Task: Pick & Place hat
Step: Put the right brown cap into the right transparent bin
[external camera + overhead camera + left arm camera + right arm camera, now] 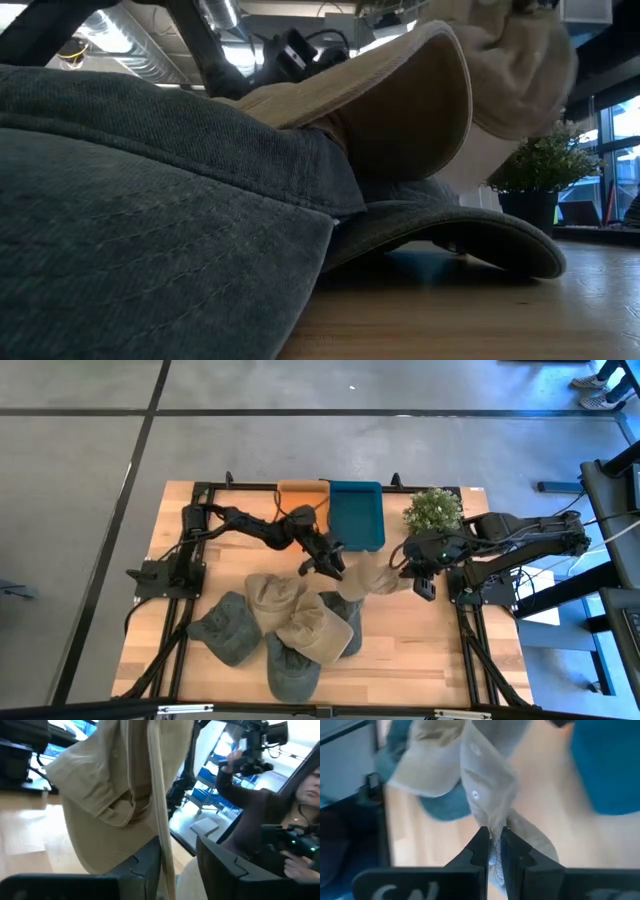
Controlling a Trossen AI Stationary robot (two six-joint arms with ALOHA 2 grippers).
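Right jaws nipped on tan hat (368,581), lifted between arms

From up top I see the wooden worktop (420,645) sitting on a grey concrete floor (80,480) crossed by dark lines (300,412). A pair of shoes (603,390) shows at the far right corner of the floor. A dark stand (610,480) sits off the right edge. At table height I get exposed ducts and pipes (130,50) overhead and bright windows (615,120) at the right. Through the left wrist camera, blue chairs (207,795) stand by bright glass, and a person in a dark sleeve (250,800) is close by.
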